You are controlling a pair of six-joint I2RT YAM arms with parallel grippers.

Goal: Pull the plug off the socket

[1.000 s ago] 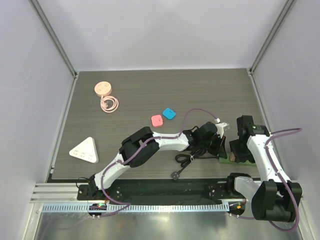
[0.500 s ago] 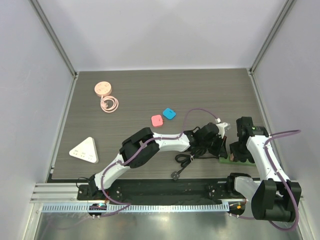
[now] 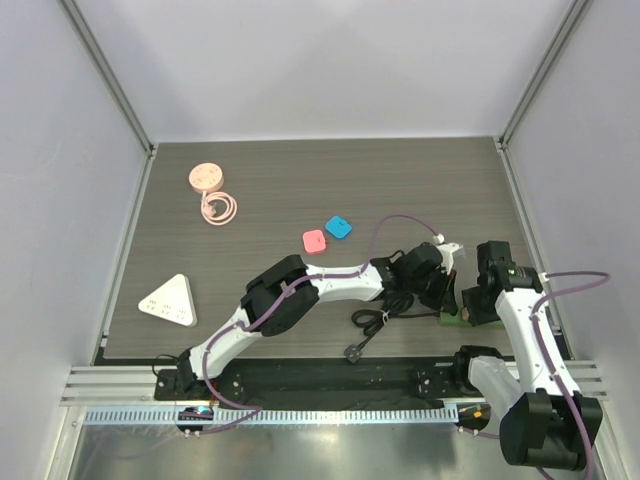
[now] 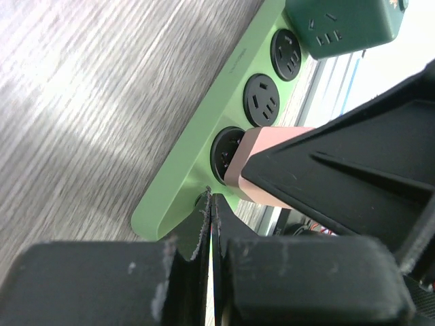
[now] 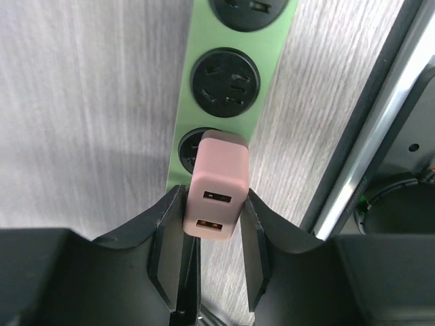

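The green power strip point(image 5: 272, 44) lies at the table's near right edge; little of it shows in the top view point(image 3: 452, 320). A pink USB plug point(image 5: 217, 183) stands at its end outlet. My right gripper point(image 5: 212, 204) has a finger against each side of the plug, shut on it. From the left wrist the plug point(image 4: 251, 163) sits against the black outlet; its prongs are hidden. My left gripper point(image 4: 211, 204) is shut and empty, its tips at the near end of the strip point(image 4: 190, 170). In the top view both grippers, left point(image 3: 443, 285) and right point(image 3: 468, 305), meet over the strip.
A dark green block point(image 4: 346, 24) sits at the strip's far end. A black cord point(image 3: 375, 318) coils left of the strip. Pink point(image 3: 314, 240) and blue point(image 3: 338, 227) squares, a pink reel point(image 3: 207, 178) and a white triangle point(image 3: 168, 300) lie farther left. The metal rail runs beside the strip.
The left gripper has shifted slightly at the strip, and the right arm's elbow has moved a little. The strip and plug stay where they were.
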